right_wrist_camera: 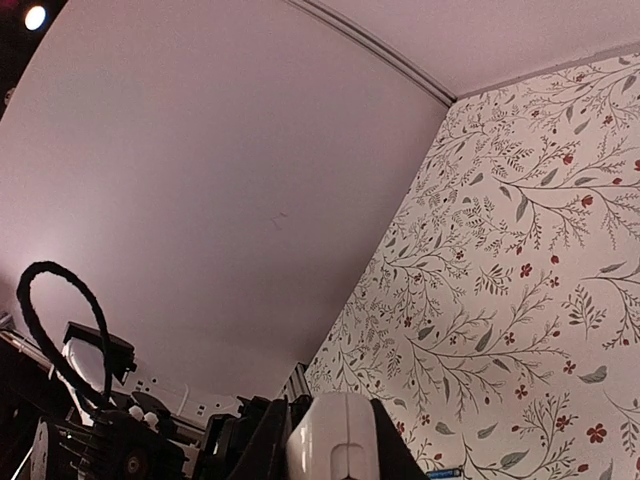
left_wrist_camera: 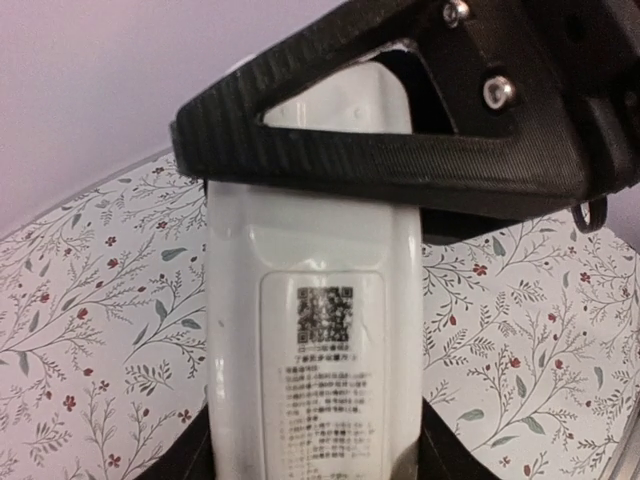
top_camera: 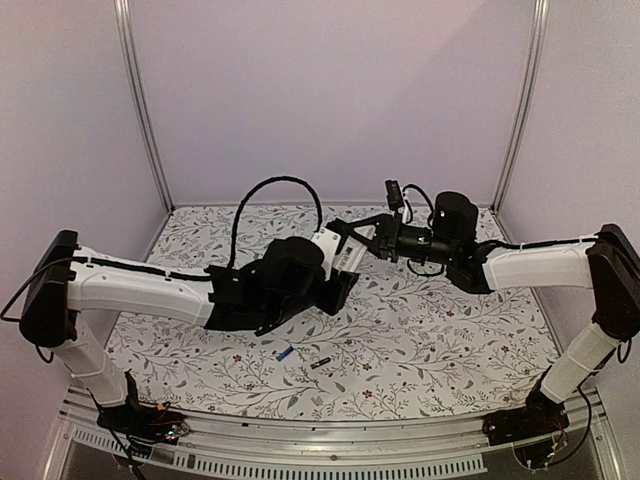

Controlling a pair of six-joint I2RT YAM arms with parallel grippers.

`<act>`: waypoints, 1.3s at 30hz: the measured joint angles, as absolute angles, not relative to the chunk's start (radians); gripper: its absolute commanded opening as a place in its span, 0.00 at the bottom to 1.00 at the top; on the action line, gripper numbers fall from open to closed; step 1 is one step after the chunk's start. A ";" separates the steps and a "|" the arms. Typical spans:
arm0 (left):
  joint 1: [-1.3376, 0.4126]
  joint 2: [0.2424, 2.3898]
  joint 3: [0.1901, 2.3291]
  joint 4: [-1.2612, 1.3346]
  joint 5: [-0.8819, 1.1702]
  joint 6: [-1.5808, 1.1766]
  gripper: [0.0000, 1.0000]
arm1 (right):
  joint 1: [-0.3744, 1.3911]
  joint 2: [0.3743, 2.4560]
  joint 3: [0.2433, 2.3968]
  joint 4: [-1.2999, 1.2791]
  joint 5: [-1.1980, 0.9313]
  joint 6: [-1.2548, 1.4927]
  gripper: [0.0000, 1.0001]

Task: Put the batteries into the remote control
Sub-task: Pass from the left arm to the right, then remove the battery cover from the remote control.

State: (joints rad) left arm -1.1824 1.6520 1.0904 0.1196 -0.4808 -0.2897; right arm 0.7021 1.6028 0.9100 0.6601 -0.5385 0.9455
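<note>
A flower-patterned bench (top_camera: 450, 330) sits between plain pale walls. The left gripper (top_camera: 340, 282) is letting go of the white remote (left_wrist_camera: 310, 300) above the bench, label side towards its wrist camera. The right gripper (top_camera: 358, 238) is closed on the remote's far end. The blue battery (top_camera: 285, 354) and the black battery (top_camera: 321, 363) lie near each other on the bench, closer to the arm bases.

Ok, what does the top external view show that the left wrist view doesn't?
Only the top view: the tiny bright blue cylinder battery and the thin black cylinder battery, lying loose on the floral-print table. Clear only in the left wrist: the printed QR-code label on the back of the slim white plastic remote control. Both: that remote, being let go by the left gripper, with the right gripper on its far end.
</note>
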 measured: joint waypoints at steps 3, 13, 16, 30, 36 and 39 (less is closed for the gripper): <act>-1.179 1.647 1.084 0.116 -0.455 -0.264 0.85 | 0.699 1.608 0.910 0.656 -0.555 0.955 0.00; -1.155 1.400 1.000 0.015 -0.280 -0.049 0.99 | 0.670 1.613 0.903 0.642 -0.662 0.989 0.00; -1.148 1.334 0.973 -0.025 -0.243 0.062 0.96 | 0.665 1.629 0.902 0.627 -0.705 1.004 0.00; -1.168 1.306 0.896 -0.109 -0.089 0.507 0.55 | 0.715 1.650 0.886 0.401 -0.796 0.966 0.00; -1.172 1.362 0.926 -0.130 -0.049 0.580 0.45 | 0.727 1.686 0.921 0.314 -0.799 0.927 0.00; -1.174 1.391 0.949 -0.142 -0.028 0.601 0.43 | 0.730 1.705 0.938 0.291 -0.800 0.919 0.00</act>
State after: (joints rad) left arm -1.1736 1.3911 0.9493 -0.1425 -0.0284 0.6006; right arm 0.7300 1.7050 0.9382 0.2909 -0.7998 0.9192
